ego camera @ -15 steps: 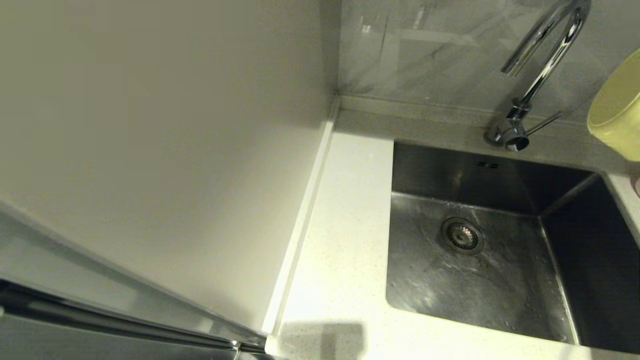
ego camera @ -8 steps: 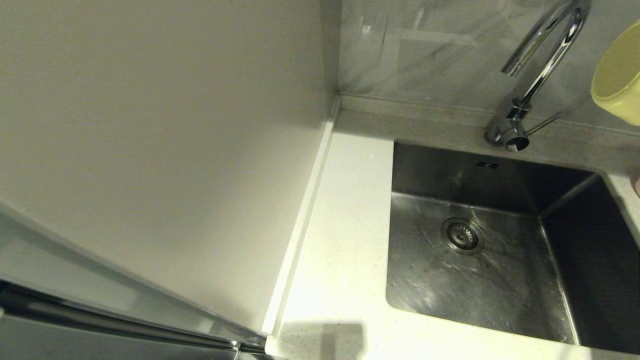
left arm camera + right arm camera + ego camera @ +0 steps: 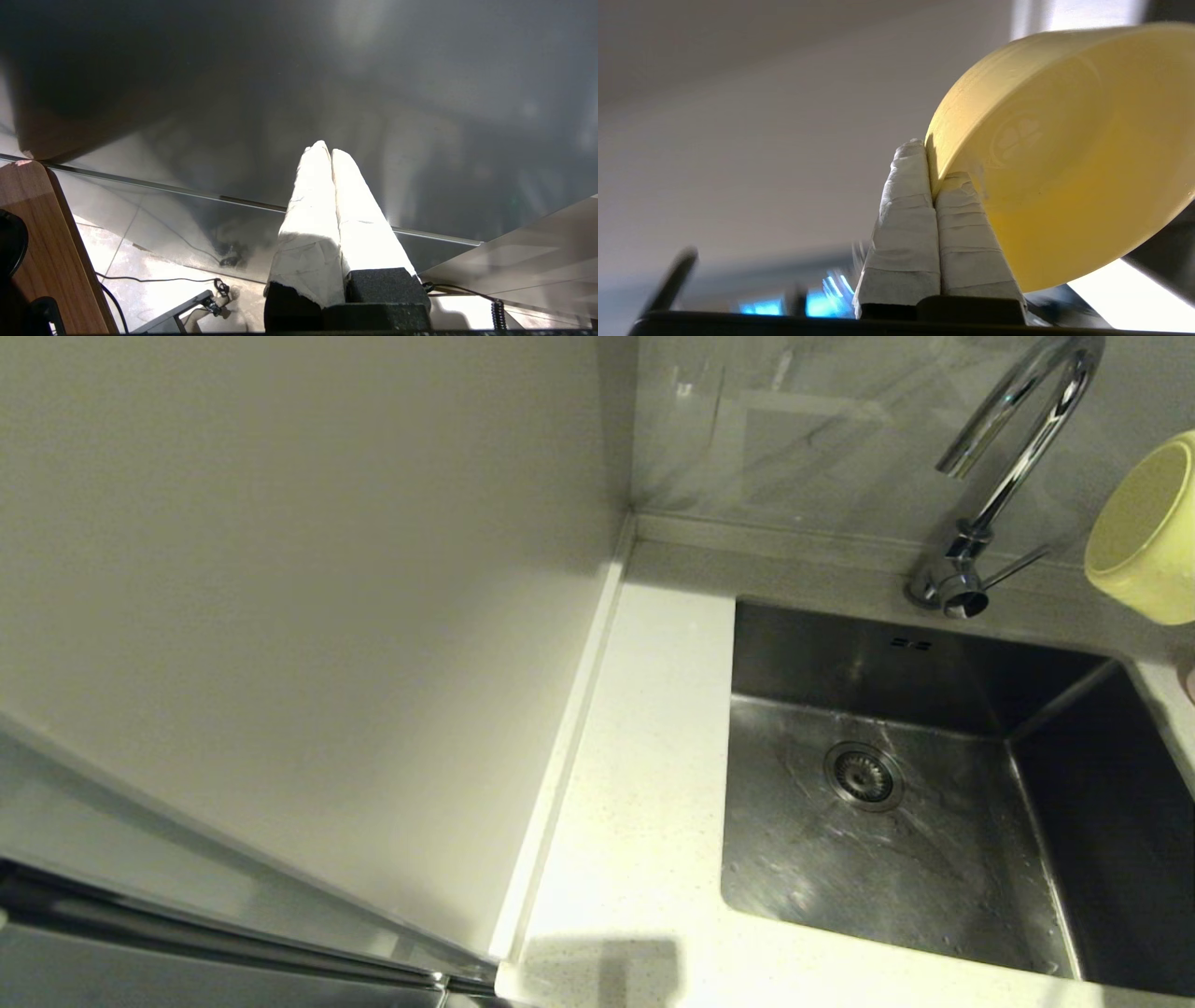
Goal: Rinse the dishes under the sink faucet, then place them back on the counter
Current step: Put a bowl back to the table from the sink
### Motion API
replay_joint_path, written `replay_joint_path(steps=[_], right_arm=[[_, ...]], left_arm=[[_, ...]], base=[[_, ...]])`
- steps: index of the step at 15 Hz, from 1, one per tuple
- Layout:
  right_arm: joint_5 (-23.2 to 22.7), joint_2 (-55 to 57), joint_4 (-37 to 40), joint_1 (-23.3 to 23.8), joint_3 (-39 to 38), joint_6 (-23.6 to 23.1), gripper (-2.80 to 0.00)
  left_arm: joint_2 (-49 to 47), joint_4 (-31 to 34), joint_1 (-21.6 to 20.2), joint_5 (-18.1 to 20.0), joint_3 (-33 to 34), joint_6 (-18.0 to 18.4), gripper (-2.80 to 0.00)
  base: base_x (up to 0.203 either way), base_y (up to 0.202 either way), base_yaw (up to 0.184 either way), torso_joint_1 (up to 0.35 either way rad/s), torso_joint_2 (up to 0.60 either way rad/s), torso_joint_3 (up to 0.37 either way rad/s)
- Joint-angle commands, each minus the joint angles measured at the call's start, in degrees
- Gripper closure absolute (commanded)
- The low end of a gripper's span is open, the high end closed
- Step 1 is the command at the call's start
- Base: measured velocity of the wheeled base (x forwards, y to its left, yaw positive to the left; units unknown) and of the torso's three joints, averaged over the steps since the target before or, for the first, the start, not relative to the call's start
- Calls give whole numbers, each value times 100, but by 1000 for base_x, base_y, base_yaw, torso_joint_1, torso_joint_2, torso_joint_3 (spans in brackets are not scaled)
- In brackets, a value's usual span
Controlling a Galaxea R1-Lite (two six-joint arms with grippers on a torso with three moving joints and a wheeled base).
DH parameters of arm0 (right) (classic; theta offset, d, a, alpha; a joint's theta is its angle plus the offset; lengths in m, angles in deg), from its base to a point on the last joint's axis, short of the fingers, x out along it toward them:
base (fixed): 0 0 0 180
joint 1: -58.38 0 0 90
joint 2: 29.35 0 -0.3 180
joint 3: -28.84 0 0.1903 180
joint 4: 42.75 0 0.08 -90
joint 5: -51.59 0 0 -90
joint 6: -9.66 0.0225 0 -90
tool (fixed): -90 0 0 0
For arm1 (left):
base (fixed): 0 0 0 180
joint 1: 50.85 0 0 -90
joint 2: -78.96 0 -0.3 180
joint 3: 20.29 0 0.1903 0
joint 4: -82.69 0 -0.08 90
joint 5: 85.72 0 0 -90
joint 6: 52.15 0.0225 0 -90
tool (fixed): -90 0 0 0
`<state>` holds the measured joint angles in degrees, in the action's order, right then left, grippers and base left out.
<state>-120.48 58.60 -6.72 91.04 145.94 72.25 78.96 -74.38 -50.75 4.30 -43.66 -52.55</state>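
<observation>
Head view: the yellow-green bowl hangs in the air at the right edge of the frame, above the back right corner of the sink, tilted on its side with its base turned toward the faucet. It is near the faucet but apart from it, and touches neither the sink nor the tabletop. This view does not show what carries the bowl; neither arm appears in it. A sliver of something pinkish sits on the tabletop at the right frame edge, too cropped to identify. The drain strainer lies in the wet sink floor.

Right wrist view: supplies what the head view lacks. The right end effector has its two taped fingers pressed together on the bowl's rim, one finger outside the wall and one inside, with the wall pinched between them. The inside of the bowl faces this camera, with a clover mark moulded in its base.

Left wrist view: the left end effector is parked well away from the sink, its taped fingers closed against each other with nothing between them, pointing at a grey cabinet front above a tiled floor
</observation>
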Motion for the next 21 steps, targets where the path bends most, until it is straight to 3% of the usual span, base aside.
replay_joint_path(steps=[1,2,3,4,5,6,8,10,12,13,17,19,21], right_arm=[[593,66,1916,-22,-10,171,0],[1145,123,3043,-93,90,182,0],[2039,168,3800,-251,117,-4,0],[3268,193,4429,-389,-17,-607,0],[4134,189,4739,-428,-270,-1698,0],[4939,177,4843,-342,-464,-3269,0],[6300,155,4233,12,-741,-6074,0],[6892,143,2317,291,-858,-7229,0],[7478,101,1026,784,-949,-9067,0],[7680,40,737,1099,-1044,-9663,0],[7552,-312,680,1808,-1526,-10391,0],[7143,-590,1009,2270,-1680,-10835,0],[6187,-952,2029,2749,-1734,-11459,0]], left_arm=[[0,0,-1,-2,18,-4,0],[0,0,-1,-2,18,-4,0],[0,0,-1,-2,18,-4,0],[0,0,-1,-2,18,-4,0],[0,0,-1,-2,18,-4,0],[0,0,-1,-2,18,-4,0],[0,0,-1,-2,18,-4,0],[0,0,-1,-2,18,-4,0],[0,0,-1,-2,18,-4,0],[0,0,-1,-2,18,-4,0],[0,0,-1,-2,13,-4,0],[0,0,-1,-2,18,-4,0],[0,0,-1,-2,18,-4,0]], base=[[0,0,0,0,0,0],[0,0,0,0,0,0],[0,0,0,0,0,0],[0,0,0,0,0,0],[0,0,0,0,0,0],[0,0,0,0,0,0],[0,0,0,0,0,0],[0,0,0,0,0,0],[0,0,0,0,0,0],[0,0,0,0,0,0],[0,0,0,0,0,0],[0,0,0,0,0,0],[0,0,0,0,0,0]])
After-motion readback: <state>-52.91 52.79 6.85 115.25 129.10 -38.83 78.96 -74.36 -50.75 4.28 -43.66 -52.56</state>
